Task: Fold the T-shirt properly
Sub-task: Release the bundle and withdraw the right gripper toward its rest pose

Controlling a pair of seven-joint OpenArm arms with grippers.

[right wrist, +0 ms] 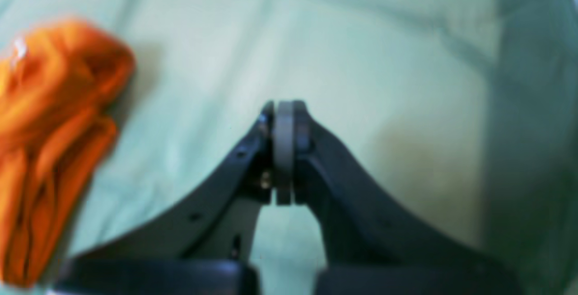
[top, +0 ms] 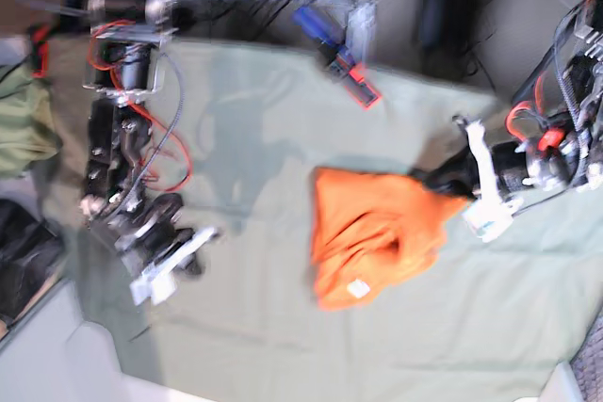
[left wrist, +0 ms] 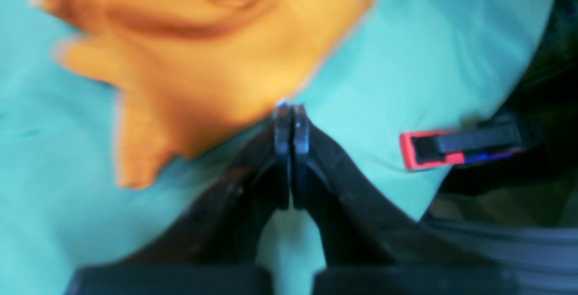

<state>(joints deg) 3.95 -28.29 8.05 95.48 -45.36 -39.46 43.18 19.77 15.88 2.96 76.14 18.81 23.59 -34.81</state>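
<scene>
The orange T-shirt [top: 377, 234] lies crumpled in a loose heap near the middle of the pale green cloth [top: 283, 327] that covers the table, a small white label showing on its lower edge. The left gripper [left wrist: 291, 112] has its jaws pressed together right at the shirt's edge; no fabric is pinched between them. The right gripper [right wrist: 284, 119] is clenched on nothing, over bare cloth, well apart from the shirt. A red-and-black clamp [left wrist: 456, 148] grips the cloth's edge.
</scene>
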